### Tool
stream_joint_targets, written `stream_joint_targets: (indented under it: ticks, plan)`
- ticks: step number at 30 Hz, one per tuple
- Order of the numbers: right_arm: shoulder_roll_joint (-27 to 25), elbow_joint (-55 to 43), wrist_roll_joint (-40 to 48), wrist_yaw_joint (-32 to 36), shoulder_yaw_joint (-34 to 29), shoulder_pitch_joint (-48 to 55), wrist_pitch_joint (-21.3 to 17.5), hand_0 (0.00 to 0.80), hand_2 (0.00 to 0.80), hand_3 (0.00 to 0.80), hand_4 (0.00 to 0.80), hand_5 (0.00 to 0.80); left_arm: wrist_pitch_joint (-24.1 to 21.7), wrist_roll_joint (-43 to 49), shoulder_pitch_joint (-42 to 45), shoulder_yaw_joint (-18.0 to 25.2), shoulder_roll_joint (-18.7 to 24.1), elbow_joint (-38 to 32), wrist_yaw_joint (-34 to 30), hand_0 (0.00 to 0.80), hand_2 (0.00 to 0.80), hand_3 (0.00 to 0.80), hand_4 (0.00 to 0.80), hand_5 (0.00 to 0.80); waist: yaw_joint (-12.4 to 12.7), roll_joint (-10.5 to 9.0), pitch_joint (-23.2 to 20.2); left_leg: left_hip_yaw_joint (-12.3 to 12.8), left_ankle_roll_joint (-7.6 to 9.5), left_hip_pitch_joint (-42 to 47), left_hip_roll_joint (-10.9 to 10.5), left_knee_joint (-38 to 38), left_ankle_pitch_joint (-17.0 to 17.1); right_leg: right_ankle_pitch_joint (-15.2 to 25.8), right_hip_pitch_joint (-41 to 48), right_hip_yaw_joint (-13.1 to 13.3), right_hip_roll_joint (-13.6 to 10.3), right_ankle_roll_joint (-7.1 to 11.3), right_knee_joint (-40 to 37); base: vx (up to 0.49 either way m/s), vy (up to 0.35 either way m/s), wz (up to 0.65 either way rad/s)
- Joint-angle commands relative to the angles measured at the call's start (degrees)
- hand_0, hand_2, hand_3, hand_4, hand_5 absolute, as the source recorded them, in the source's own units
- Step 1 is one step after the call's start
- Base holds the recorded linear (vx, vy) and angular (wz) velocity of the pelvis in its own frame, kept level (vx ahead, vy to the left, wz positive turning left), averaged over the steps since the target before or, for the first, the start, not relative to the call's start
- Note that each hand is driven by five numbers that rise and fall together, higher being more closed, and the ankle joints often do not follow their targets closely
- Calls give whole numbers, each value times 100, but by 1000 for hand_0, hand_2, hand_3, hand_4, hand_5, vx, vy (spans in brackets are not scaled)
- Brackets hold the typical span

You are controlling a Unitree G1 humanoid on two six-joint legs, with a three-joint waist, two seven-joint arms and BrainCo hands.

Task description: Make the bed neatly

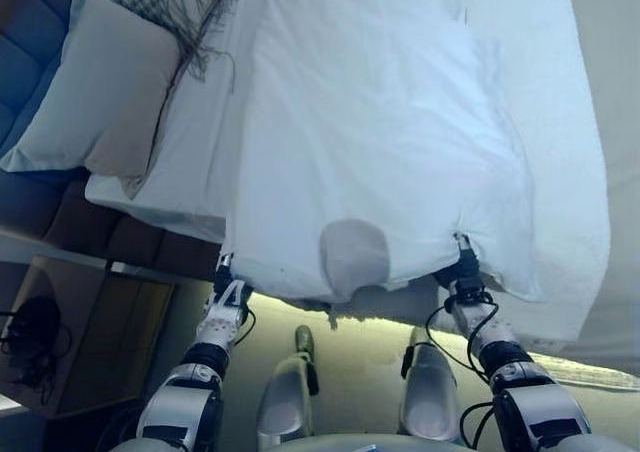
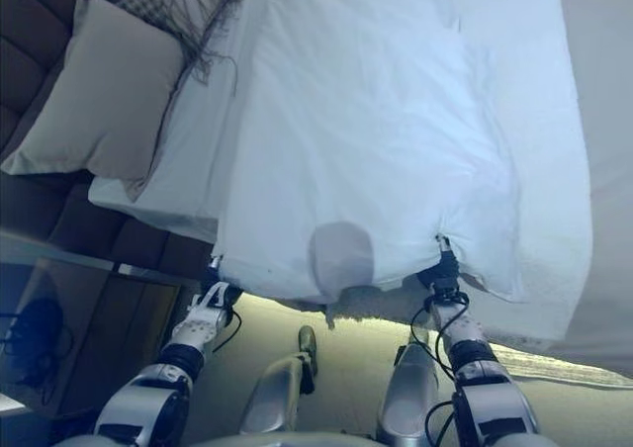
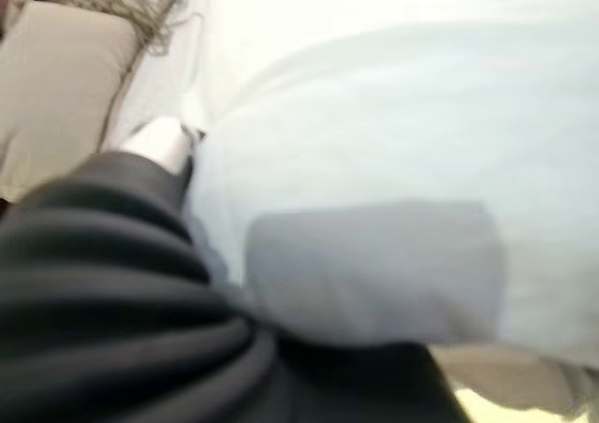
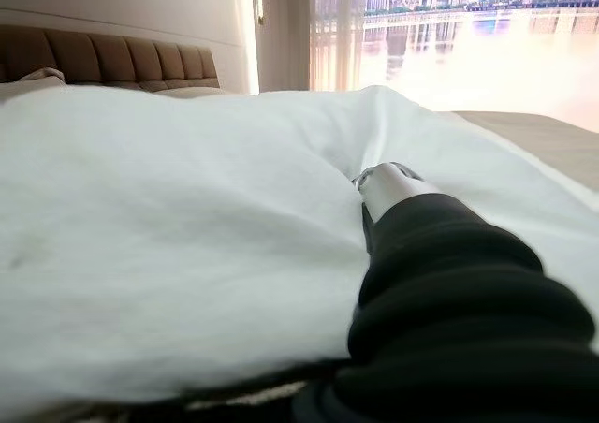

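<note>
Left eye view: white duvet (image 1: 380,132) lies spread over the bed (image 1: 575,302), running from the near edge up toward the top of frame. Its near hem hangs just over the bed edge. Left hand (image 1: 226,307) meets the hem at the duvet's near left corner; right hand (image 1: 462,277) meets it nearer the right corner. Both hands are tucked into or under the cloth, with fingers closed on it. A beige pillow (image 1: 95,87) leans at the far left against the dark headboard (image 1: 30,32), w/ a fringed grey throw (image 1: 185,2) just beside it at top. White sheet shows along the duvet's left and right sides.

Right eye view: same layout, slightly shifted. Duvet, pillow (image 2: 99,86) and both hands in same relations; fingers closed on the cloth again.

Left wrist view: dark ribbed cover fills the lower corner, one silver finger (image 3: 164,144) shows against the duvet's edge, rest buried by cloth. Grip is closed on the cloth. Pillow and fringe visible beyond.

Right wrist view: ribbed cover and one silver finger (image 4: 391,182) pressed into a fold of the duvet (image 4: 168,217); other fingers out of sight, but grip is closed on the cloth. Tufted brown headboard (image 4: 112,58) and a bright window (image 4: 449,30) lie past the bed.
</note>
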Motion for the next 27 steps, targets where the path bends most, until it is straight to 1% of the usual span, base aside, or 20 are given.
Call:
stream_joint_targets:
  ticks: [1,3,4,6,8,11,13,14,15,16,17,18,19,20,22,23,24,25,26,27]
  plan:
    - [-31,-245,-71,435,-171,240,183,800,800,800,800,800,-134,-89,366,597,571,98,-296,800,800,800,800,800,-88,-164,-187,-512,56,177,897,411,-116,557,617,167,272,347,-836,98,301,-32]
    - [-89,-323,-221,246,-297,299,238,800,800,800,800,800,-36,21,493,688,517,194,-395,800,800,800,800,800,-139,-49,-313,-670,-53,521,1281,-78,61,386,581,304,170,387,-587,131,336,-30]
    - [-111,-340,-300,170,-342,312,251,800,800,800,800,800,-12,34,539,692,468,220,-434,800,800,800,800,800,-153,-9,-348,-681,-85,645,1375,-227,111,336,586,345,117,406,-521,133,371,-14]
    - [-153,-266,-599,16,-516,329,286,800,800,800,800,800,64,92,709,663,281,249,-535,800,800,800,800,800,-196,140,-495,-615,-156,946,1524,-569,193,263,629,414,-94,497,-413,165,465,0]
    - [-179,-182,-747,-7,-646,356,282,800,800,800,800,800,158,211,828,625,138,260,-595,800,800,800,800,800,-180,241,-616,-559,-190,1167,1531,-883,234,243,715,472,-318,619,-378,185,514,14]
    - [-235,-217,-849,-129,-734,448,229,800,800,800,800,800,255,202,1030,537,-59,215,-612,800,800,800,800,800,-148,358,-766,-606,-220,1398,1383,-1176,223,216,851,658,-751,873,-338,236,620,19]
    - [-329,-250,-807,-265,-864,554,242,800,800,800,800,800,332,280,1181,475,-228,160,-574,800,800,800,800,800,-173,438,-870,-452,-231,1424,1136,-935,-119,318,1024,846,-1234,1168,-412,262,600,2]
    - [-361,-247,-780,-285,-946,661,237,800,800,800,800,800,387,374,1211,442,-287,105,-495,800,800,800,800,800,-176,418,-923,-290,-189,1404,954,-675,-501,480,1144,882,-1486,1331,-531,177,367,-3]
    - [-370,-252,-742,-280,-984,738,216,800,800,800,800,800,439,419,1234,414,-312,55,-464,800,800,800,800,800,-151,383,-949,-209,-146,1378,834,-483,-695,593,1238,877,-1609,1367,-651,153,311,4]
    - [-378,-282,-638,-236,-1022,861,143,800,800,800,800,800,511,500,1241,364,-342,-40,-425,800,800,800,800,800,-106,349,-1000,-128,-113,1317,665,-243,-877,893,1394,827,-1791,1367,-910,115,273,11]
    - [-351,-351,-616,-251,-1034,932,114,800,800,800,800,800,496,555,1244,286,-361,-132,-350,800,800,800,800,800,-73,298,-1036,-265,-87,1263,477,-98,-1057,1238,1488,909,-1915,1367,-1225,85,260,8]
    - [-334,-432,-595,-342,-1033,953,106,800,800,800,800,800,488,572,1232,224,-343,-225,-259,800,800,800,800,800,-43,247,-1055,-314,-33,1210,349,22,-1183,1459,1542,924,-1996,1367,-1447,25,244,-8]
    - [-315,-500,-558,-405,-1038,952,126,800,800,800,800,800,502,603,1210,200,-291,-320,-174,800,800,800,800,800,-12,207,-1057,-276,22,1182,274,95,-1267,1606,1534,815,-2063,1367,-1505,-32,217,-20]
    - [-262,-557,-499,-401,-1051,971,257,800,800,800,800,800,501,656,1227,233,-162,-509,68,800,800,800,800,800,34,113,-1020,-183,135,1190,177,193,-1398,1672,1393,646,-2103,1367,-1318,-52,198,-32]
    - [-100,-594,-431,-363,-1027,1116,317,800,800,800,800,800,619,641,1291,341,65,-723,249,800,800,800,800,800,76,-13,-978,-48,289,1220,71,207,-1443,1405,1166,645,-1905,1367,-897,-41,155,-39]
    - [36,-615,-344,-322,-986,1285,294,800,800,800,800,800,669,745,1306,383,173,-758,229,800,800,800,800,800,110,-87,-984,18,397,1243,-29,143,-1441,1060,1149,561,-1659,1367,-636,-28,113,-29]
    - [145,-642,-290,-262,-939,1436,262,800,800,800,800,800,643,847,1275,367,229,-755,211,800,800,800,800,800,105,-153,-993,18,460,1209,-118,118,-1420,895,1136,524,-1483,1362,-508,-39,75,-11]
    - [182,-654,-268,-243,-914,1495,255,800,800,800,800,800,630,874,1246,355,246,-757,204,800,800,800,800,800,100,-177,-999,16,490,1169,-161,101,-1376,895,1115,522,-1398,1347,-502,-112,17,-5]
    - [292,-579,-165,-40,-869,1657,229,800,800,800,800,800,573,977,1017,243,303,-669,194,800,800,800,800,800,38,-236,-953,-58,549,1058,-282,60,-1315,615,1013,552,-983,1250,-255,-156,3,7]
    - [311,-520,-129,40,-835,1650,212,800,800,800,800,800,544,1022,899,195,312,-617,201,800,800,800,800,800,29,-247,-945,-84,550,988,-295,29,-1245,580,959,516,-832,1172,-248,-188,-18,33]
